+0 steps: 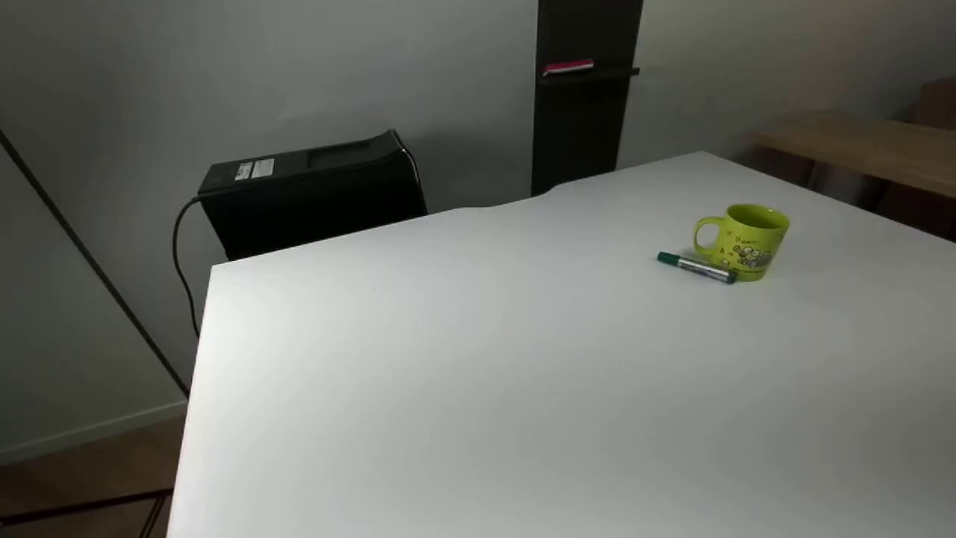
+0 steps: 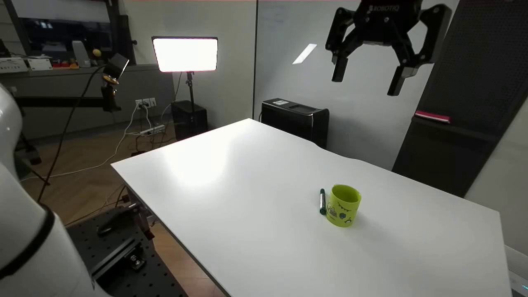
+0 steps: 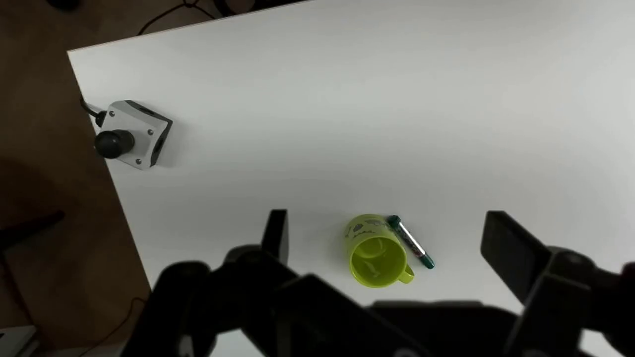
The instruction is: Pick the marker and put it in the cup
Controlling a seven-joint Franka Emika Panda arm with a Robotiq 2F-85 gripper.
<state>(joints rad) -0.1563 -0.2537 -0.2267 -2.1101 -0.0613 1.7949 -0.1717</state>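
The arm (image 2: pixel 24 222) was glossy white and rounded, circled by a black band (image 2: pixel 37 246); the black jaws had angular linkages (image 2: pixel 438 31), small bolts (image 2: pixel 386 19) and pale ROBOTIQ lettering (image 2: pixel 384 8)

Marker (image 2: pixel 322 201) on the table (image 2: pixel 247 214) — just beside the cup (image 2: pixel 344 208)

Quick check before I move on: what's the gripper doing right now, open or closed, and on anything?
Gripper: open, holding nothing; the marker lies on the table beside the mug.
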